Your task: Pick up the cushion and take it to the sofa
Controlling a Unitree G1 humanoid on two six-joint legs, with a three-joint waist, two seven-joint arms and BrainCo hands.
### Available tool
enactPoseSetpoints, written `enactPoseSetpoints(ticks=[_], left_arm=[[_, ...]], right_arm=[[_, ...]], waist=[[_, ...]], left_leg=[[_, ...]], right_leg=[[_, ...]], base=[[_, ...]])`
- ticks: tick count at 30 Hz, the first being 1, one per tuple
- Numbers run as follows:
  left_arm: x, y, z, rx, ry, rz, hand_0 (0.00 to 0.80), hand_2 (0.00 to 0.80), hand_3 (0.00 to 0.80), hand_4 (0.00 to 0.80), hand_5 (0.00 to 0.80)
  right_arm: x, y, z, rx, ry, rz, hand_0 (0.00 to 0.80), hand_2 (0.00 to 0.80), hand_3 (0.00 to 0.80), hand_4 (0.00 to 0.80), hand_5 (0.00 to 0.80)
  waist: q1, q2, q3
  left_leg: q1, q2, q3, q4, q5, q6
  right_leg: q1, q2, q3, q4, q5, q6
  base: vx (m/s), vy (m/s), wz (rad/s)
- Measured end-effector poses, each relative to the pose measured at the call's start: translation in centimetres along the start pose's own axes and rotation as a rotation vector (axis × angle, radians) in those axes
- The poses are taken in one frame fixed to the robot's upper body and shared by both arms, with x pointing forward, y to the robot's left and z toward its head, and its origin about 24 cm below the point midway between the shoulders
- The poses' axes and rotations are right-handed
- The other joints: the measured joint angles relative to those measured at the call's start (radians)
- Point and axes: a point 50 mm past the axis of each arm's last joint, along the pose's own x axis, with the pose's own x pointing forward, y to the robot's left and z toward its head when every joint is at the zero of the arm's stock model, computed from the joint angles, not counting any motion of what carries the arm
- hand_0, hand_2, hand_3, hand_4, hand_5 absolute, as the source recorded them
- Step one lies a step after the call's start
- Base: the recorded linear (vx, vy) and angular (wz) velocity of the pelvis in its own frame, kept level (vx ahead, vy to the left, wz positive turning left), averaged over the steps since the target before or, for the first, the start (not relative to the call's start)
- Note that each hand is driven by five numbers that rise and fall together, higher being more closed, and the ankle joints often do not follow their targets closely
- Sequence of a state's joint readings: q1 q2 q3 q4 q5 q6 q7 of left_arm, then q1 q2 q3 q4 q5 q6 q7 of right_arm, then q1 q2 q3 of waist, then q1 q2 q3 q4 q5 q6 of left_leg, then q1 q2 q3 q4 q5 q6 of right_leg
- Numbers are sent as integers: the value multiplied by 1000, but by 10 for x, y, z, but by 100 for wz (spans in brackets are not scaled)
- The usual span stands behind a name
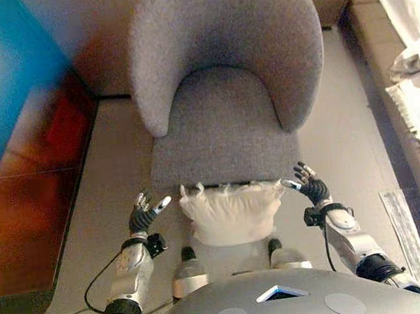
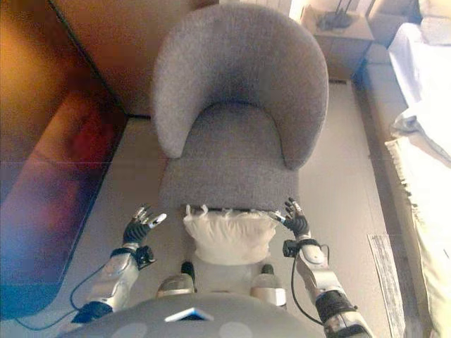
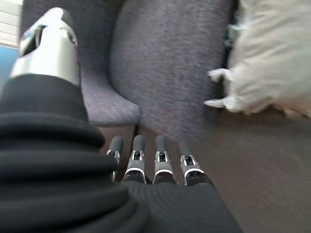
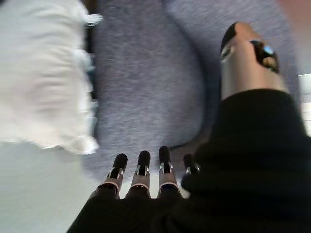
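Cushion point(image 1: 233, 213): white, fringed, on floor against front edge of grey armchair point(image 1: 220, 86). Long axis runs side to side between my hands. Left hand point(image 1: 141, 213), right hand point(image 1: 310, 185): fingers spread, empty, flanking cushion ends; right slightly nearer.

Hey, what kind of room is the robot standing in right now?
Most likely a living room: a grey upholstered armchair, a white cushion on the floor against its front, and a sofa draped in pale cloth on the right.

Armchair point(image 1: 224, 116) blocks ahead; bare floor point(image 1: 341, 155) flanks cushion point(image 1: 231, 212).
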State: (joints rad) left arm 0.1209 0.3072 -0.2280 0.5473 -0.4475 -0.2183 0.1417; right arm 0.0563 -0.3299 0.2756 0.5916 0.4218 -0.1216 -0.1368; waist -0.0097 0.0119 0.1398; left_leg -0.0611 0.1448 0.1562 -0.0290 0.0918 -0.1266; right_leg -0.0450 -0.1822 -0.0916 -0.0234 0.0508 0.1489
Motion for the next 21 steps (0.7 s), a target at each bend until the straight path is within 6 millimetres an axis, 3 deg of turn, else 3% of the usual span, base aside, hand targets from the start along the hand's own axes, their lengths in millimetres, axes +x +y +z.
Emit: enactPoseSetpoints(ticks=[5,11,16,21], left_arm=[[32,-25,52,20,-169,-27,0,0,0,0,0],[58,-43,117,14,-344,2,0,0,0,0,0],[68,-46,143,5,-394,56,0,0,0,0,0],[70,-47,161,-24,-433,64,0,0,0,0,0]], right_arm=[[27,0,57,-27,-170,-83,0,0,0,0,0],[47,5,136,-28,-366,-159,0,0,0,0,0],[55,8,182,-9,-444,-196,0,0,0,0,0],[56,3,222,63,-510,-194,0,0,0,0,0]], waist=[[-1,34,155],[-4,31,343],[-1,30,374],[-4,36,378]], left_leg=[[-190,-1,-16,109,12,7],[-430,-7,-34,293,-20,26],[-620,-5,-69,491,-78,27],[-833,11,-110,800,-201,29]], right_leg=[[-189,-14,-3,116,15,1],[-469,-50,0,377,-46,-16],[-667,-72,23,603,-130,-31],[-864,-81,66,889,-241,-38]], base=[[-282,8,-1],[-204,16,2],[-140,7,11],[-23,28,2]])
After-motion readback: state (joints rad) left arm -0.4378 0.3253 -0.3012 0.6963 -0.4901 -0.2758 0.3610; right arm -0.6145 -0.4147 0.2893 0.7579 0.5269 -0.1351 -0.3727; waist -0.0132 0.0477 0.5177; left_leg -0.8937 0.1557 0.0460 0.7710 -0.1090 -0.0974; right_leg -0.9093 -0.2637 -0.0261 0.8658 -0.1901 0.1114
